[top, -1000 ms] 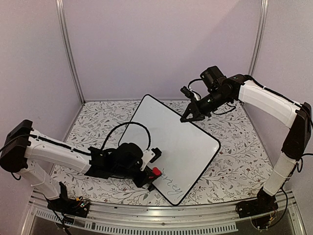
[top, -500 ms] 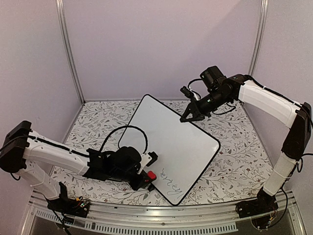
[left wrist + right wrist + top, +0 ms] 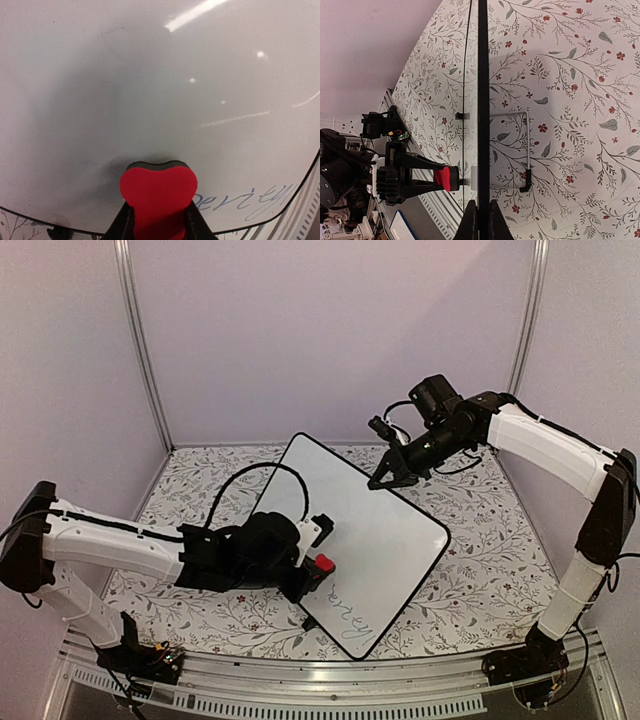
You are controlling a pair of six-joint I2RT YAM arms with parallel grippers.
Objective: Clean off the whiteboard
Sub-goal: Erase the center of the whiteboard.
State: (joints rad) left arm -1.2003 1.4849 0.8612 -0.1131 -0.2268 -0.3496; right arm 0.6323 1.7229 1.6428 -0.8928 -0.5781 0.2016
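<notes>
Centrally, in the top view, the whiteboard (image 3: 370,540) sits on the floral table (image 3: 480,570), turned so its corners point roughly to 12, 3, 6 and 9 o'clock.

- Left gripper (image 3: 314,570): reaches in from 8 o'clock and is clamped tight on a red eraser (image 3: 158,192). The eraser's dark pad lies flat against the white face, at about 7 o'clock from the board's centre.
- Cursive handwriting (image 3: 250,197): thin and dark, runs along the board edge at 4 o'clock from the eraser in the left wrist view. In the top view it lies near the board's 6 o'clock corner.
- Right gripper (image 3: 393,472): at 1 o'clock of the board, fingers pinched closed on the black rim. Its wrist view looks straight along the board's edge.
- Wire stand (image 3: 526,145): shows on the board's back side, opposite the eraser.
- Board surface around the eraser: plain white, with light glare streaks.
</notes>
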